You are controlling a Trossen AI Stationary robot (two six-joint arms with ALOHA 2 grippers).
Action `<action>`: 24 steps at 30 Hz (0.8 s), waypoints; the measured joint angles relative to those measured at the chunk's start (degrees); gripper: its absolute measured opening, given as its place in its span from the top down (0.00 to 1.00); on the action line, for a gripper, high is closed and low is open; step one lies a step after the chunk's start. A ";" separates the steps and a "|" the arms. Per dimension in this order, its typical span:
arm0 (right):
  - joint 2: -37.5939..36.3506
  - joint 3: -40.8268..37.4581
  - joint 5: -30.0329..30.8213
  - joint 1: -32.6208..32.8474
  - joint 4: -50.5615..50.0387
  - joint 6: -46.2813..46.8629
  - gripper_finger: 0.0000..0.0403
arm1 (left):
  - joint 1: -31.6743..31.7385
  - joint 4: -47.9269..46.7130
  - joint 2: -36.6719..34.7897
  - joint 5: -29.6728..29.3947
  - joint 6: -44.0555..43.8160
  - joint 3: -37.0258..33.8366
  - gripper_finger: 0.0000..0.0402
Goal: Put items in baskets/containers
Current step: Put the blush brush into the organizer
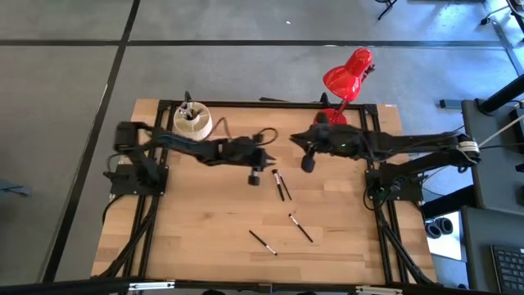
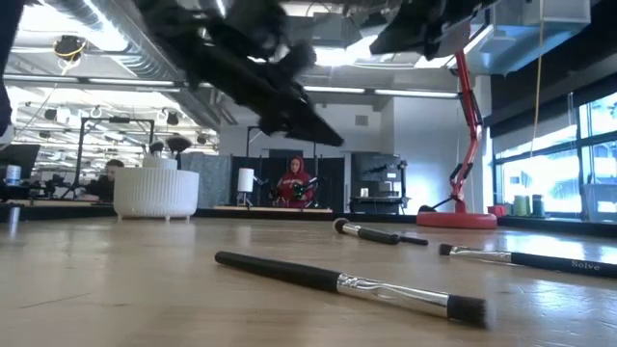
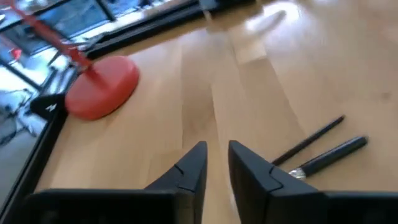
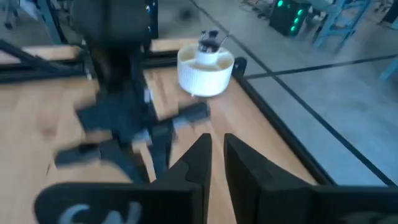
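The cream-white cup (image 1: 192,122) stands at the table's far left with several brushes upright in it; it also shows in the low view (image 2: 156,193) and the right wrist view (image 4: 205,70). Loose brushes lie flat on the wood: a pair (image 1: 281,184) at mid-table, also seen in the left wrist view (image 3: 320,149), one brush (image 1: 300,227) nearer, and another brush (image 1: 263,242) nearest. My left gripper (image 1: 255,174) (image 3: 216,165) hovers empty and shut just left of the pair. My right gripper (image 1: 309,161) (image 4: 216,155) hovers empty and shut above mid-table, right of the pair.
A red desk lamp (image 1: 348,75) stands at the far right, its round base (image 3: 102,87) on the table's far edge. Black frame rails run along the table's sides. Bare wood lies toward the near edge. A person sits in the room behind (image 2: 292,183).
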 joint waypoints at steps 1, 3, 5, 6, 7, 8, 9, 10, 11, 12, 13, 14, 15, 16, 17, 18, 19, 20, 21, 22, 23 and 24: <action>-1.15 0.00 -0.03 -0.27 -0.62 0.05 0.89 | 0.11 -1.32 1.87 0.37 1.82 2.19 0.82; -3.38 0.00 0.93 -0.78 -1.73 0.12 0.90 | 0.27 -5.05 5.42 0.64 6.15 6.64 0.77; -5.39 0.00 3.83 -0.80 -3.81 1.10 0.89 | 0.16 -11.89 8.26 0.71 10.79 10.95 0.72; -6.11 -0.07 6.00 -0.79 -4.89 2.07 0.89 | 0.16 -15.46 9.75 1.24 13.12 13.19 0.70; -6.67 -0.77 8.76 -0.79 -4.89 3.14 0.89 | 0.16 -19.73 11.17 2.35 15.66 15.35 0.68; -7.16 -1.66 11.10 -0.79 -4.98 3.79 0.89 | 0.16 -23.86 12.42 3.75 18.06 17.32 0.67; -7.57 -2.76 12.68 -0.79 -5.07 4.23 0.89 | 0.16 -27.46 13.95 4.67 19.84 19.35 0.67; -7.99 -4.10 13.63 -0.80 -5.26 4.58 0.89 | 0.15 -30.10 15.43 4.95 21.09 21.27 0.66; -8.35 -5.36 14.22 -0.81 -5.28 4.72 0.89 | 0.14 -32.54 16.60 5.04 22.28 22.89 0.66; -8.68 -6.48 14.39 -0.85 -5.22 4.50 0.89 | 0.14 -34.98 17.68 5.07 23.35 24.39 0.66; -8.99 -7.26 14.36 -1.20 -5.13 4.19 0.89 | 0.16 -36.45 18.78 5.06 24.42 26.01 0.66; -9.40 -7.73 14.22 -1.79 -5.21 4.08 0.89 | 0.16 -37.62 19.72 5.05 25.47 27.31 0.66; -9.96 -7.97 14.05 -2.30 -5.93 4.41 0.89 | 0.16 -39.57 20.26 5.01 26.51 28.22 0.66; -10.57 -7.98 13.97 -2.51 -7.06 5.02 0.89 | 0.16 -41.45 20.72 4.83 27.58 29.08 0.66; -11.06 -7.96 14.01 -2.55 -8.00 5.77 0.89 | 0.16 -42.21 21.30 4.21 28.85 29.96 0.66; -11.46 -7.96 14.36 -2.56 -8.87 6.05 0.89 | 0.20 -42.76 21.71 3.22 30.02 30.60 0.67; -11.81 -7.96 14.48 -2.55 -9.54 6.09 0.89 | 0.27 -44.02 21.75 2.28 31.04 30.88 0.67; -12.23 -7.96 14.39 -2.53 -10.18 6.15 0.89 | 0.39 -44.83 21.74 1.26 32.01 30.90 0.67; -12.60 -7.96 14.36 -2.52 -10.80 6.28 0.89 | 0.56 -44.99 21.75 0.55 33.03 30.97 0.67; -12.93 -7.96 14.35 -2.49 -11.23 6.59 0.89 | 0.72 -45.53 21.75 -0.14 33.87 30.99 0.67; -13.26 -7.96 14.32 -2.41 -11.63 7.01 0.89 | 0.91 -46.27 21.73 -0.83 34.27 30.99 0.67; -13.44 -7.96 14.32 -2.39 -12.40 7.46 0.89 | 1.02 -46.50 21.73 -1.03 34.43 30.99 0.67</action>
